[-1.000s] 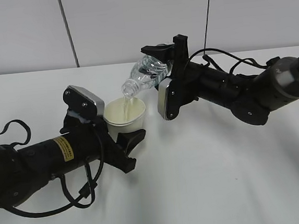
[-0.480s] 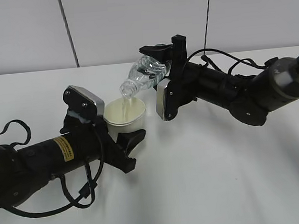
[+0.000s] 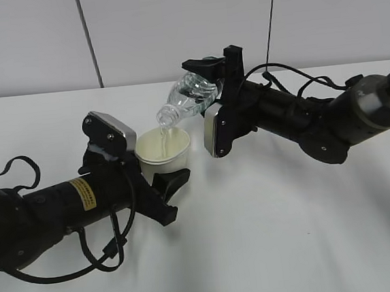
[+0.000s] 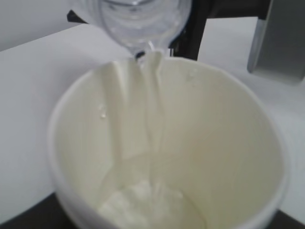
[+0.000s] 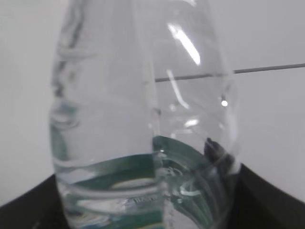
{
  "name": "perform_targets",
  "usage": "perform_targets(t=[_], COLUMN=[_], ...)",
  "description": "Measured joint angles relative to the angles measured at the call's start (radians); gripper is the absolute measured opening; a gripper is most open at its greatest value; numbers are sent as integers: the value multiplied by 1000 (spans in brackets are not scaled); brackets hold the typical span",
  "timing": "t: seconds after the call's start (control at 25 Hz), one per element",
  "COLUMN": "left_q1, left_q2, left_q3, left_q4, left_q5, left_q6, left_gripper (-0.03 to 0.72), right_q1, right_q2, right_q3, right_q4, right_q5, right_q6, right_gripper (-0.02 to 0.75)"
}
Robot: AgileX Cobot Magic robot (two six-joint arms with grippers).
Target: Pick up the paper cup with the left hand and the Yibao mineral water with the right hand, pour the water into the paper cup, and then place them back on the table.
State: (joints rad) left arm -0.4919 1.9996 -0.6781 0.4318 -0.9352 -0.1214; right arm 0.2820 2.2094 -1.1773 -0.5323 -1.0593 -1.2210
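Now, on the left, the left hand [image 3: 159,183] is clamped around the paper cup [image 3: 163,151] and holds it up off the table [image 3: 271,235]. The cup is thin and soft, so a hard squeeze would likely crush it, and it gets heavier as it fills. Holding it low on its sides looks best. A thin stream of water [image 4: 151,109] runs down the inside wall to a small pool at the bottom. Above the cup, the Yibao mineral water [image 3: 187,99] is tipped with its open neck over the rim. The right hand [image 3: 218,82] is squeezed shut on the bottle's body. The bottle looks smooth and maybe slippery. Nothing else sits on the table nearby.
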Motion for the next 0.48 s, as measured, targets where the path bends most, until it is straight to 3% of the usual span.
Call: perform_targets(t=[0.48], left_q1=[0], left_q2=[0], left_q3=[0], left_q4=[0], left_q5=[0], left_q6=[0], left_gripper=[401], right_q1=[0], right_q2=[0], right_q3=[0], right_q4=[3], right_q5=[0], right_q6=[-21], right_gripper=[489])
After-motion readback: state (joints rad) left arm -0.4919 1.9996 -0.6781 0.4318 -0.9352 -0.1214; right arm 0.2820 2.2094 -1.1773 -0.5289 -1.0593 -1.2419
